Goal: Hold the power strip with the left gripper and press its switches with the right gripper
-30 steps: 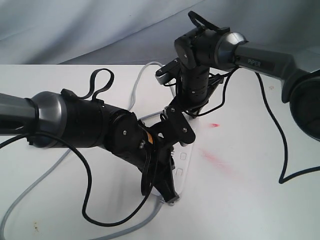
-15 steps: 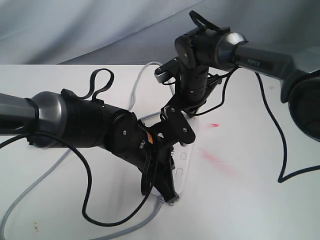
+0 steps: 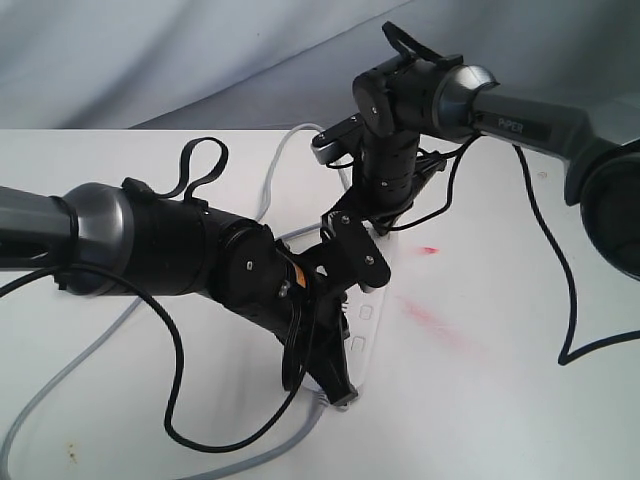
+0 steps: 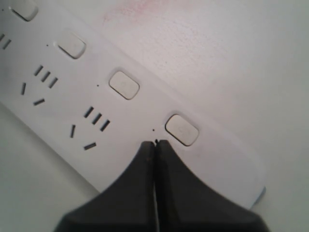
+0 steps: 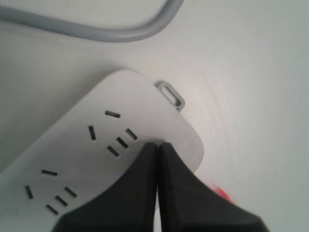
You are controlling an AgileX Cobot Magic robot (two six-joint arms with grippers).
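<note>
My right black claw has lowered slightly, fingers together; left black claw, fingers together, tips on long white plastic power strip.

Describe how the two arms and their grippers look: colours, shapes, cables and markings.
The left arm is bulky and black with a shiny grey band, a small yellow-orange sticker near the wrist and loose black cables. The right arm is black and grey, with white PiPER lettering and a silver-grey plate. The left gripper and the right gripper both have black, pointed fingers.
</note>
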